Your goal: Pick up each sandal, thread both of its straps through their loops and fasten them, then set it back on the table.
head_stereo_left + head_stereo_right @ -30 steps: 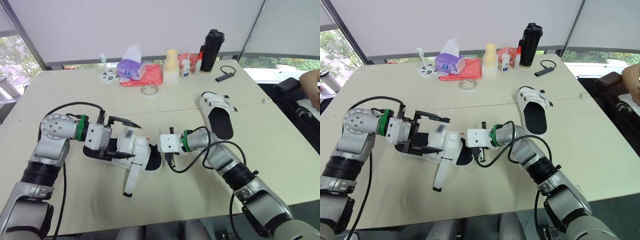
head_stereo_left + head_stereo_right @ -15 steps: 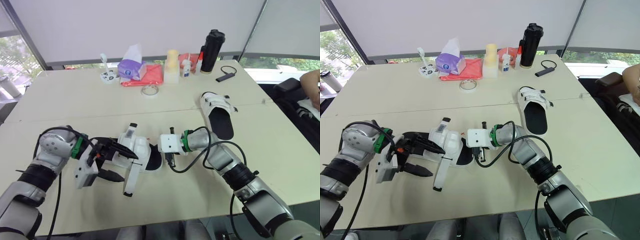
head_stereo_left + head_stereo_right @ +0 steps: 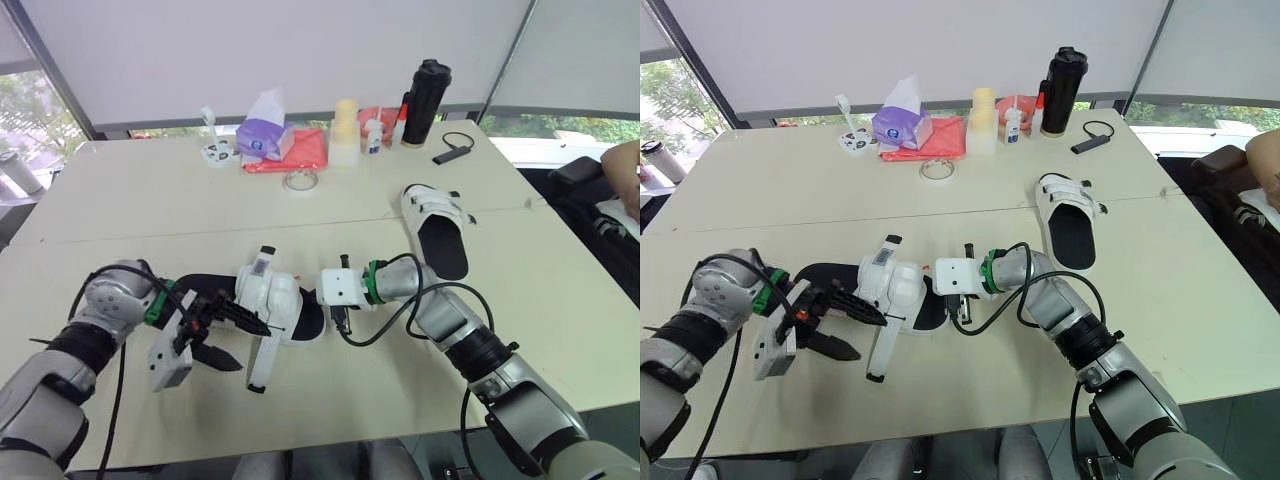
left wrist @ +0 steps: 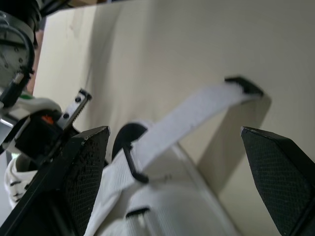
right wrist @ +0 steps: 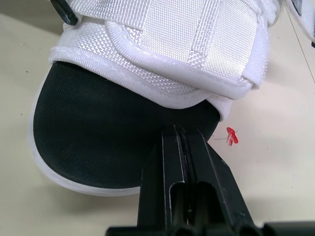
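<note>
White sandal: lying flat, strap trailing.
Left gripper: hovering spread-fingered beside sandal's strap.
Right gripper: resting closed on sandal's toe.

Bright even daylight from windows, soft shadows, blurred close-up wrist views

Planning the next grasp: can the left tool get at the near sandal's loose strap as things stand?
Probably yes. The left tool is open beside the near sandal, and the loose strap runs between its fingers with nothing in the way.
</note>
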Robot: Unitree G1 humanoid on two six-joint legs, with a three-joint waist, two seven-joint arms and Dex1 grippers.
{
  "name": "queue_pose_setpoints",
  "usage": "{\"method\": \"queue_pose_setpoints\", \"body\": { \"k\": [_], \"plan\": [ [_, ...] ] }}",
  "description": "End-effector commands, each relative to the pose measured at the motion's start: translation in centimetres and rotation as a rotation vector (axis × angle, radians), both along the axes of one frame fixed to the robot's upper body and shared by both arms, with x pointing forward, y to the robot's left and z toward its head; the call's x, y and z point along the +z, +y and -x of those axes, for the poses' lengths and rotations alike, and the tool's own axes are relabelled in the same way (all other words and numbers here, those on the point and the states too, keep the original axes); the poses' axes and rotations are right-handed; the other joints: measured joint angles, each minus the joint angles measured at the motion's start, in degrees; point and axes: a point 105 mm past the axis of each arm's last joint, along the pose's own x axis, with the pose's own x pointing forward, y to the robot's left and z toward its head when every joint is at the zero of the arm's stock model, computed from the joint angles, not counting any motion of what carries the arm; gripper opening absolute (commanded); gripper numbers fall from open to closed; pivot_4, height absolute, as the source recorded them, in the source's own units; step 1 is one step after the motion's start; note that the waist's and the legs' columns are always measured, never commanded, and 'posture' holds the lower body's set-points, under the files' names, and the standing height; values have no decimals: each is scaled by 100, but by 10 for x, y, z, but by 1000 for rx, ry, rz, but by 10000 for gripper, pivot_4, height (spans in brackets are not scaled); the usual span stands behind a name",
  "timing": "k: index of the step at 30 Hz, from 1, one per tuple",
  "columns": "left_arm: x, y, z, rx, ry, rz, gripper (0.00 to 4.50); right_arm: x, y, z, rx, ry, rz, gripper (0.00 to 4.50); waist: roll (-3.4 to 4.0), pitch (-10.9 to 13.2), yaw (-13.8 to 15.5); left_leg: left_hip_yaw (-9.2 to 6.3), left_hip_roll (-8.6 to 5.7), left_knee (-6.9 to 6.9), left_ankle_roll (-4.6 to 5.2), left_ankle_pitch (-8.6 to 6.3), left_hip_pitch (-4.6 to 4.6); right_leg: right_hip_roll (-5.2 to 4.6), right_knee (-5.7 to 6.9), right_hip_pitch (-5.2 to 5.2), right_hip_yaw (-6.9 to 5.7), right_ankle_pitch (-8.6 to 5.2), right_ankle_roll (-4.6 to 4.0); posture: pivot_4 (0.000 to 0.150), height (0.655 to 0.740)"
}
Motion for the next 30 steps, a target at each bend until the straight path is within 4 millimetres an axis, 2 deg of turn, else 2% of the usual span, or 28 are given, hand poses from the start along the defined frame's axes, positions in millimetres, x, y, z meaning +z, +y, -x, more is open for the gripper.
{"method": "queue_pose_setpoints", "body": {
  "k": [1, 9, 16, 22, 25, 30],
  "plan": [
    [-3, -4, -1, -16, -37, 21, 44165, -16, -5, 4, -17, 45, 45, 0, 0, 0, 0, 0, 0, 0, 0, 0, 0, 0, 1, 0, 0, 0, 2, 1500, 7400],
    [-6, -28, 4, -50, -18, 149, 44165, -16, -6, 4, -19, 47, 47, 0, 0, 0, 2, -2, -1, 2, 1, 0, 0, 0, 5, 1, 0, 2, 9, 1500, 7400],
    [-11, -30, 11, -80, -5, 141, 44165, -16, -7, 4, -22, 49, 49, 0, 0, 0, 4, -2, -1, 2, 1, 0, 0, 1, 5, 1, 0, 9, 22, 1500, 7400],
    [-17, -27, 25, -115, 60, 117, 44165, -17, -6, 5, -25, 51, 45, 0, 0, 0, 4, -3, -2, 2, 1, -1, 0, 1, 6, 2, 0, 7, 24, 1500, 7400],
    [-14, -28, 25, -123, 64, 126, 35722, -17, -6, 5, -25, 52, 42, 0, 0, 0, 9, -3, -2, 2, 1, 0, 0, 2, 6, 4, 0, 7, 24, 1500, 7400],
    [-10, -36, 22, -103, 84, 170, 10818, -17, -5, 6, -27, 54, 38, 0, 0, 0, 6, -4, -2, 3, 1, 0, 1, 2, 7, 4, 0, 7, 24, 1500, 7400]
  ]
}}
